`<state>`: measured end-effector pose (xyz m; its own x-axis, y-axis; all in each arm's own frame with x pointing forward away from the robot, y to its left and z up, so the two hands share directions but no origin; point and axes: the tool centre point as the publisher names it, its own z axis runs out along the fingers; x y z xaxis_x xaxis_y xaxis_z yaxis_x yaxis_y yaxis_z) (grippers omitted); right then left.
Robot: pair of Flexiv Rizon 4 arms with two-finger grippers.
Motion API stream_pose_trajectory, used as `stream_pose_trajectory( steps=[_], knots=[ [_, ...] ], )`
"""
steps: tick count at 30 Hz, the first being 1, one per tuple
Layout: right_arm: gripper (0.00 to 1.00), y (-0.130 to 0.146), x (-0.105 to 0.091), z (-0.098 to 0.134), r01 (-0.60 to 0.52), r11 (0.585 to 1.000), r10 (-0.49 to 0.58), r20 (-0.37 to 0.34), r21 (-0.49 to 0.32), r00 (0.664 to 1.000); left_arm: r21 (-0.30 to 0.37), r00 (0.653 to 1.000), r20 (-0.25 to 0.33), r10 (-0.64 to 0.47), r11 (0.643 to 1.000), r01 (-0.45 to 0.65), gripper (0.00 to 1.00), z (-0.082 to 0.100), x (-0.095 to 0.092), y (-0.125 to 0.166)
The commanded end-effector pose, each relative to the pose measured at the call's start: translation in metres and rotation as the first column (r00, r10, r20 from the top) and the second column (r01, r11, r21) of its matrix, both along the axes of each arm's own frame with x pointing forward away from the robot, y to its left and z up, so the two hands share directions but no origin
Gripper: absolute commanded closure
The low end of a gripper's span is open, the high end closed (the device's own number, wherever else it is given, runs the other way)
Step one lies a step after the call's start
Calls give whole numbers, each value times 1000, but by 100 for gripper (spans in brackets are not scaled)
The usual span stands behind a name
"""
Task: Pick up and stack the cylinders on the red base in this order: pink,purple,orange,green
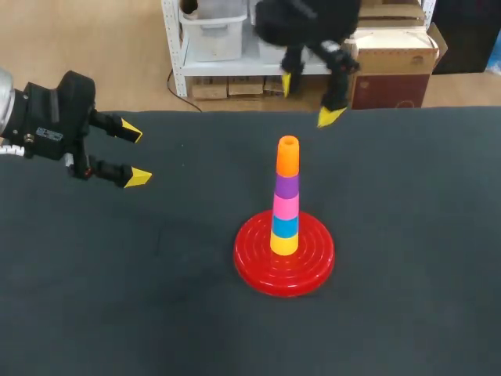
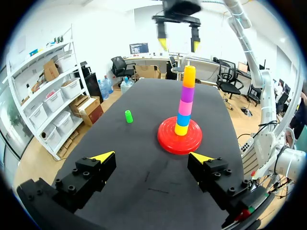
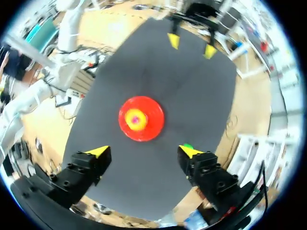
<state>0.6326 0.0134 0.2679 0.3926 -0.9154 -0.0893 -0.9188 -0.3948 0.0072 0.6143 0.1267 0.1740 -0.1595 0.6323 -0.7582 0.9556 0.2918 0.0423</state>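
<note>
Five cylinders stand in one tall upright column on the round red ridged plastic base (image 1: 250, 262): a yellow one (image 1: 284, 244) at the bottom, then a blue one (image 1: 285, 225), the pink cylinder (image 1: 286, 206), the purple cylinder (image 1: 286, 186) and the orange cylinder (image 1: 287, 157) on top. Only the small green plastic cylinder (image 2: 128, 116) is left; it stands upright on the dark grey cloth-covered table (image 1: 117, 298), well apart from the base. From the right wrist it shows just beside that gripper's own fingertip. The head view does not show it, and the right arm probably hides it.

Both pincers gape wide and hold nothing. The left gripper (image 1: 135, 154) hangs off to the left, well clear of the stack, and the right gripper (image 1: 308, 100) hangs high over the far part of the table.

Danger lies, I judge, in two places. The green piece looks light and short, so a descent that lands one finger on it instead of straddling it could tip it and send it rolling toward the table's edge. The column is narrow and high, so a carry that comes in low from the side could strike the orange top and topple everything; an off-centre drop could do the same
</note>
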Motion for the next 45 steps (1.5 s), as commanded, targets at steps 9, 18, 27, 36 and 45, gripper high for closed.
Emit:
stream_pose_trajectory(
  steps=[9, 18, 27, 36, 45],
  knots=[
    [0, -2, 121, -109, 223, 974, -220, -70, 46, 973, -4, 1000, 5, -1, 1000, 1, 0, -2, 0, 1],
    [0, 13, 150, -176, 228, 973, -229, -76, -18, 970, -4, 1000, 5, -1, 1000, 1, 0, -2, 0, 1],
    [0, -4, 156, -203, 339, 940, -334, -99, 40, 937, -4, 1000, 5, -1, 1000, 1, 0, -2, 0, 1],
    [0, -12, 155, -197, 370, 926, -362, -104, 69, 926, -4, 1000, 5, -1, 1000, 1, 0, -2, 0, 1],
    [0, -12, 155, -197, 370, 926, -362, -104, 69, 926, -4, 1000, 5, -1, 1000, 1, 0, -2, 0, 1]
  ],
)
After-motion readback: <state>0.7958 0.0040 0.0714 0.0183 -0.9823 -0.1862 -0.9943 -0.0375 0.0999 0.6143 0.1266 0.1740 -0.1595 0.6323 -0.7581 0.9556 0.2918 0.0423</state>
